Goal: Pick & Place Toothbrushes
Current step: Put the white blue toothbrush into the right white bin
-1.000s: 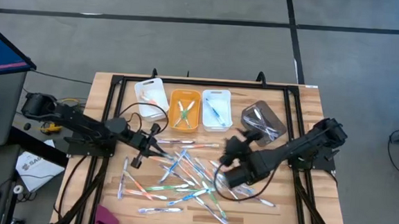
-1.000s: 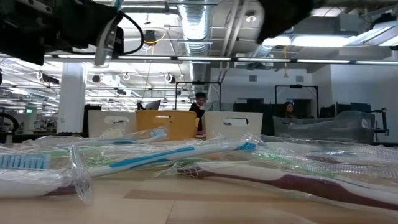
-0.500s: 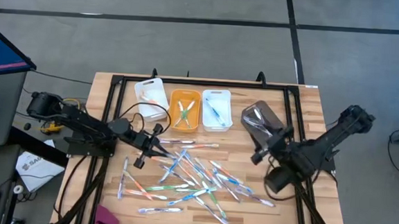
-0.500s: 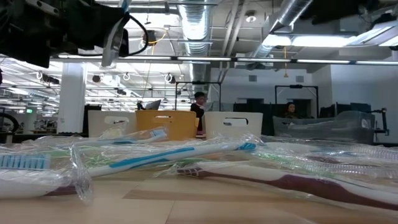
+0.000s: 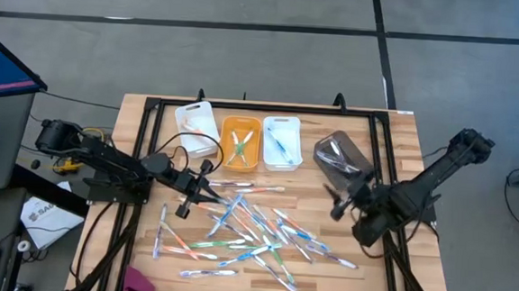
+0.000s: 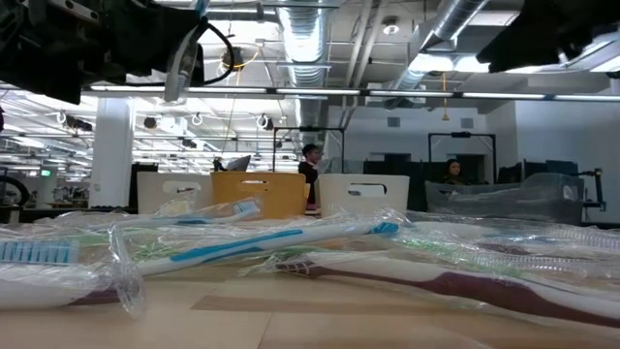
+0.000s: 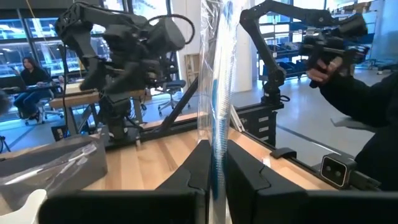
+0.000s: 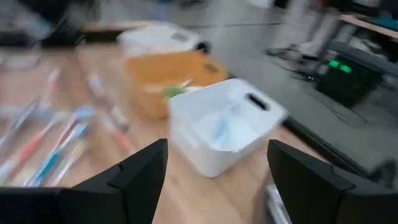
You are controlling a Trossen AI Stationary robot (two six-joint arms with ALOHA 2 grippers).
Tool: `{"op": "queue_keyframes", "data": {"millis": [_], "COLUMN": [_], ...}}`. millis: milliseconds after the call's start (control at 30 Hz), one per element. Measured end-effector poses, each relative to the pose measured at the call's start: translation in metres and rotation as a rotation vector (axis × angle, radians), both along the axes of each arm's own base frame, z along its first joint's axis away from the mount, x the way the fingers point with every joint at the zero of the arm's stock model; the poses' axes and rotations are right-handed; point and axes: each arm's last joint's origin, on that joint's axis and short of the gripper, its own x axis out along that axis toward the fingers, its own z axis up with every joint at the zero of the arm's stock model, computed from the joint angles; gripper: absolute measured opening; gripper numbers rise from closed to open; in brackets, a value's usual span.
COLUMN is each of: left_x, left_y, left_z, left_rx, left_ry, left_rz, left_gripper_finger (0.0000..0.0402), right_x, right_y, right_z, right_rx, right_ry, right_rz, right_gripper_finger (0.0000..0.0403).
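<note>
Many wrapped toothbrushes (image 5: 247, 230), mostly blue and white, lie loose on the wooden table (image 5: 395, 136). My left gripper (image 5: 208, 193) hovers at the pile's left end, shut on one wrapped blue toothbrush (image 7: 217, 68). My right gripper (image 5: 335, 208) hangs open and empty above the table, right of the pile and near the grey bin (image 5: 342, 157). In the right wrist view its gripper (image 8: 216, 150) frames the white bin (image 8: 224, 134) and the orange bin (image 8: 168, 78) farther off. My left gripper pinches the wrapped toothbrush's shaft (image 7: 217, 134) between its two fingers. The fingers lie about level, pointing toward the table's right, and cross the brush. The brush stands roughly upright, its longer part rising above the fingers, lifted clear of the table.
Along the far side stand a white bin (image 5: 196, 121), an orange bin (image 5: 240, 142) and a white bin (image 5: 280, 140), each with one or more brushes in it. Black frame rails (image 5: 244, 107) border the table. A person's dark sleeve (image 7: 373, 106) shows beyond the table.
My right gripper has drawn back from over the pile's right part toward the table's right edge, turning as it went, and stays open. The left gripper and its toothbrush have kept still.
</note>
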Motion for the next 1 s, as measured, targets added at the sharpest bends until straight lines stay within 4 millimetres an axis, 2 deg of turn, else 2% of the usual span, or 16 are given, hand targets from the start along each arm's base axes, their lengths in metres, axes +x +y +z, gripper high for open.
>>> {"op": "queue_keyframes", "data": {"millis": [167,267,400,633,800,1000], "left_x": [0.000,0.000,0.001,0.008,0.014,0.032], "left_y": [0.000,0.000,0.000,-0.001,-0.001,-0.003], "left_z": [0.000,0.000,0.002,0.014,0.018,0.024], "left_rx": [-0.001,-0.001,-0.002,-0.014,-0.015,-0.016], "left_ry": [-0.001,-0.001,-0.010,-0.054,-0.065,-0.075], "left_rz": [0.000,0.000,-0.001,-0.002,-0.002,-0.005], "left_gripper_finger": [0.0017,0.0017,0.0017,0.0017,0.0017,0.0017], "right_x": [0.032,0.056,0.083,0.115,0.130,0.142], "right_y": [0.020,0.023,0.013,-0.007,-0.001,0.013], "right_z": [-0.004,-0.001,0.005,-0.014,-0.016,-0.012], "right_rx": [-0.079,-0.137,-0.192,-0.153,-0.190,-0.245], "right_ry": [0.113,0.035,-0.145,-0.197,-0.242,-0.248], "right_rz": [0.335,0.501,0.557,0.599,0.731,0.776], "right_gripper_finger": [0.0270,0.0270,0.0270,0.0270,0.0270,0.0270]}}
